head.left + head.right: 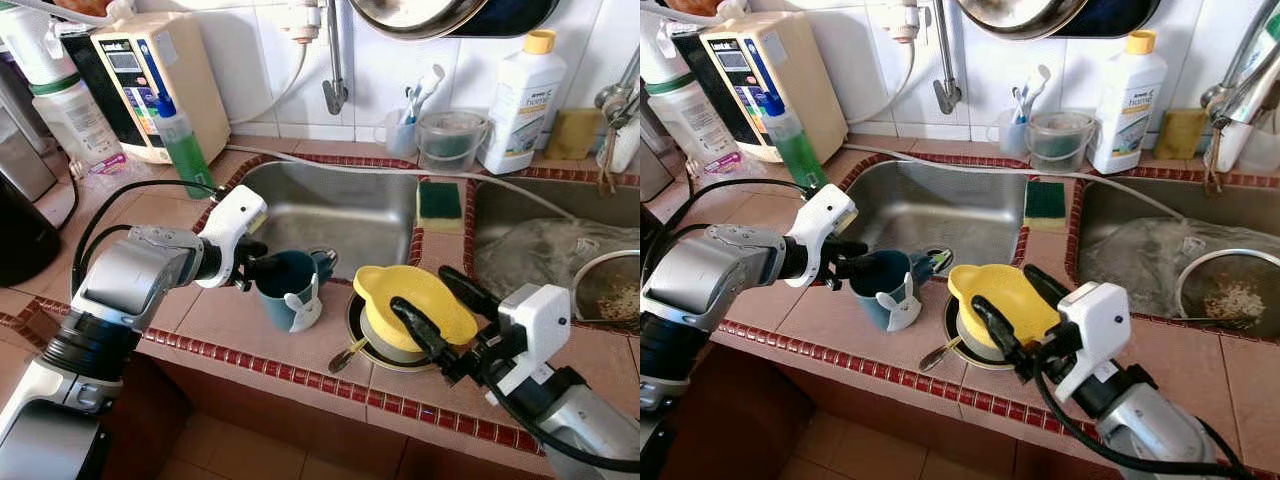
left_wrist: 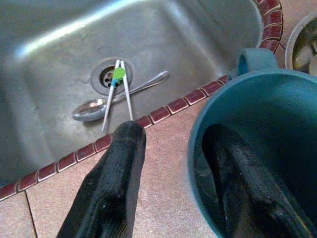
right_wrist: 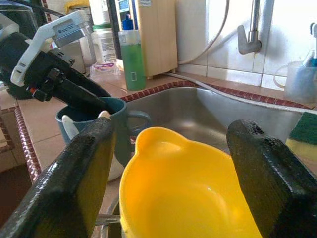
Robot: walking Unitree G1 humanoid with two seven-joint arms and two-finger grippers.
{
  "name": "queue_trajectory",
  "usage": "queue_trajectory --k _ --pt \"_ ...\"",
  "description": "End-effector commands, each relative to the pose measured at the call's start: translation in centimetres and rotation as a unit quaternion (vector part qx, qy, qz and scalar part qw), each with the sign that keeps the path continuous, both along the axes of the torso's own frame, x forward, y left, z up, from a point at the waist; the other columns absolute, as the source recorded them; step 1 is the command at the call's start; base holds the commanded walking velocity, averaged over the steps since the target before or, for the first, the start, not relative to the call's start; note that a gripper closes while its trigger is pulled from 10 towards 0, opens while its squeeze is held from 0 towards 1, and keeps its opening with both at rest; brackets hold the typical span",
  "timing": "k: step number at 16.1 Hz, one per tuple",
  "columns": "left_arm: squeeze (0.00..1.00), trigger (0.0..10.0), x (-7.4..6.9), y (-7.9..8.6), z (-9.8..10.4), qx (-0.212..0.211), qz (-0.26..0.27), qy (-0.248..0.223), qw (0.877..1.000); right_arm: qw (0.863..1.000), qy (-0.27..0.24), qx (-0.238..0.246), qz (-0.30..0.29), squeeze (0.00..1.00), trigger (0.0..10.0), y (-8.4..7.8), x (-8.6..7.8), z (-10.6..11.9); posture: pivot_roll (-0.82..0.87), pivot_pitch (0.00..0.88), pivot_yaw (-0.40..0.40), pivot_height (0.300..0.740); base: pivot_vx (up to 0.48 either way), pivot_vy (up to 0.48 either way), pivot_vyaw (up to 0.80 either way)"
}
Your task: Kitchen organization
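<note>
Counter work at the sink edge, and I've got both arms in play. My left gripper (image 1: 262, 268) is on the teal mug (image 1: 288, 287), which stands on the tiled counter (image 1: 225, 330) just in front of the left sink basin (image 1: 340, 215). One finger is down inside the mug, the other (image 2: 111, 183) outside its wall, so the rim sits between them; the fingers are still open around that wall. A white rabbit-shaped piece (image 1: 305, 310) is on the mug's front side.

Over to my right: the yellow bowl (image 1: 415, 302) sits nested on a metal bowl (image 1: 375, 352) on the counter, just right of the mug. A utensil handle (image 1: 347, 355) pokes out from under the bowl toward the counter's front edge. My right gripper (image 1: 435, 312) is spread wide, one finger (image 1: 420, 330) lying over the bowl's near side and the other past its far rim. In the right wrist view the bowl sits squarely between the two fingers with daylight on both sides, so I'm straddling it, not squeezing.

Down in the left basin, a spoon (image 2: 94, 106) and a pair of white chopsticks (image 2: 116, 91) lie across the drain. A green sponge (image 1: 439, 201) rests on the divider between basins, and a metal strainer (image 1: 610, 290) holding scraps sits in the right basin.
</note>
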State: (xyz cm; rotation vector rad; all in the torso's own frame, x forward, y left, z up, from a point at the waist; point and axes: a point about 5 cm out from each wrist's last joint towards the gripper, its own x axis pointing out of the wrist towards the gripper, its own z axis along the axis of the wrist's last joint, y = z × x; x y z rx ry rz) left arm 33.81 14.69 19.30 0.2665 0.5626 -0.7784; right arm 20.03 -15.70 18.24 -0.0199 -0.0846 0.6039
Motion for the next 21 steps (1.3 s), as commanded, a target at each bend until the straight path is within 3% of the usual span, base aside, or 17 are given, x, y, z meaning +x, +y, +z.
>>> queue_trajectory --k 1,21 --pt "0.0 0.0 0.08 0.23 0.96 0.007 -0.004 -0.015 1.0 1.0 -0.012 -0.003 0.003 0.0 10.0 0.23 0.01 0.58 -0.3 0.067 0.155 0.74 0.0 0.0 0.0" --pt "0.0 0.0 0.57 0.6 1.84 -0.003 -0.002 -0.031 1.0 1.0 -0.026 -0.005 0.002 0.0 10.0 0.21 0.83 0.88 -0.3 0.023 0.142 0.74 0.0 0.0 0.0"
